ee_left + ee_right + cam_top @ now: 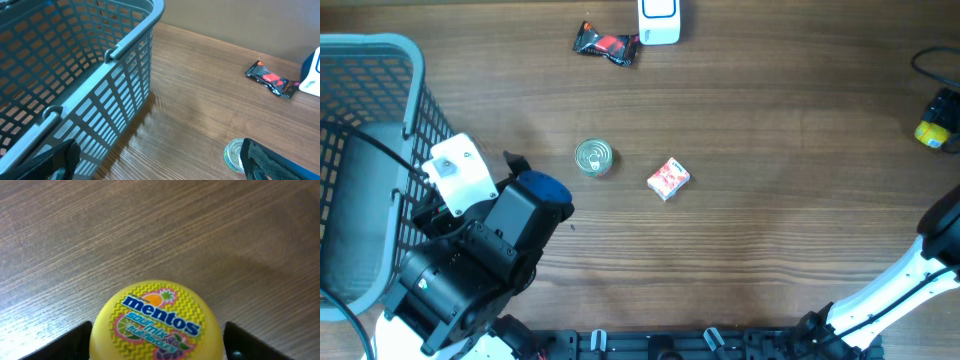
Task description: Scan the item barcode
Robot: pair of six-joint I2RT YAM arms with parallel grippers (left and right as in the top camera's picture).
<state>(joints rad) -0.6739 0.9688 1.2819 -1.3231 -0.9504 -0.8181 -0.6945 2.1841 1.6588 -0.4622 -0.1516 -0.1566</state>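
Straddling the yellow Mentos tub (156,311), the right gripper (157,327) has its jaws spread to either side. A thin gap shows at the right finger, so nothing is clamped, and the tub sits on the wooden table (150,225). Only the right wrist view shows the label. In the overhead view the tub is a yellow speck at the frame edge, far right of the tin can (593,157). The left gripper (160,150) hangs wide open and empty, left of the can and beside the grey basket (125,75). The overhead view alone shows the small red box (668,179) just right of the can. The white scanner (659,20) and dark snack wrapper (607,44) lie beyond the can, well apart from it.
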